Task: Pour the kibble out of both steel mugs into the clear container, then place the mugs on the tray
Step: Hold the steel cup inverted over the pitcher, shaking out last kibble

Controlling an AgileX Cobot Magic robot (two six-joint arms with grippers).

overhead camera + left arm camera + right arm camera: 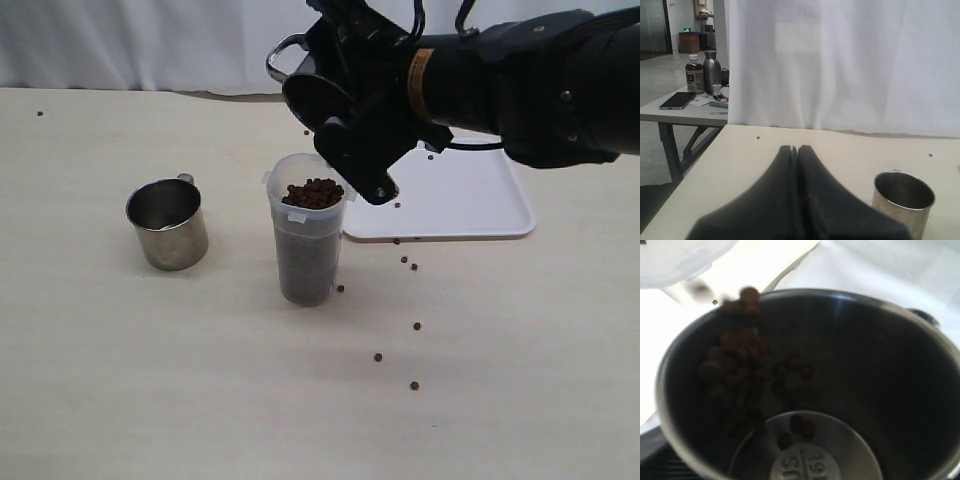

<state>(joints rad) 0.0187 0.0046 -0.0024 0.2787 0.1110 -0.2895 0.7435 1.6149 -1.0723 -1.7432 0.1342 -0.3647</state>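
While the right tool (340,130) is clamped around it, its jaws spread wide by the mug's body, the tilted steel mug (315,100) is held in the air above and just behind the clear container (308,250).

- Tilted steel mug (865,365): seen from inside in the right wrist view; some kibble (740,355) is gathered on the inner wall up to the rim, and a few pellets lie by the stamped base.
- Clear container: set upright on the table (150,380), between the second steel mug (168,222) and the tray (470,200); filled to the rim with kibble (314,192).
- Second steel mug (903,197): stood upright to the left of the container, apart from it; no kibble is seen inside.
- Tray: laid flat behind and right of the container, partly under the right arm.
- Loose pellets (416,326): scattered on the table right of and in front of the container.
- Left tool (797,150): fingers pressed together, nothing pinched; held high above the table near the second steel mug.
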